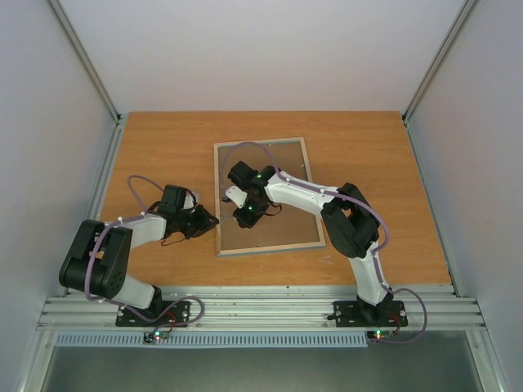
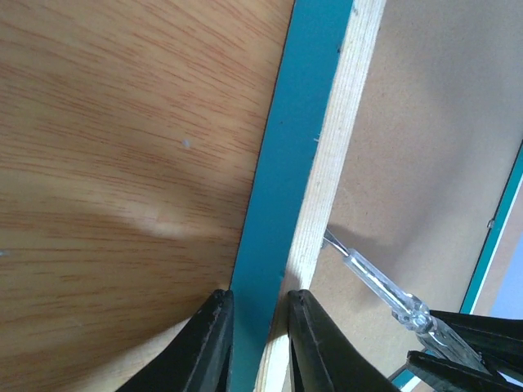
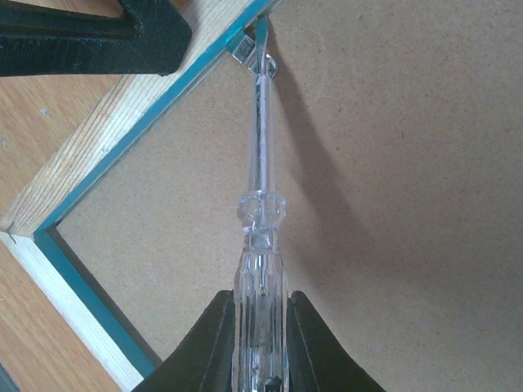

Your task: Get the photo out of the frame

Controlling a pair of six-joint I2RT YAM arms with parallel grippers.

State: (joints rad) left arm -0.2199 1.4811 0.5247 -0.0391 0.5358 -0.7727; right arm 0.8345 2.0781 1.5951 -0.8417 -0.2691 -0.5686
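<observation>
Lab test cell: white walls [image 1: 270, 49], aluminium rail [image 1: 261, 309], wooden table [image 1: 163, 139].

L arm [image 1: 143, 229] & R arm [image 1: 351, 222]: black joints [image 1: 96, 258], white links [image 1: 296, 194], lilac cables [image 1: 137, 181] (green LEDs [image 1: 258, 174], seemingly).

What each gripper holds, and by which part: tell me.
The left gripper clamps the frame by its left side rail. The right gripper holds the screwdriver by its clear handle.
</observation>
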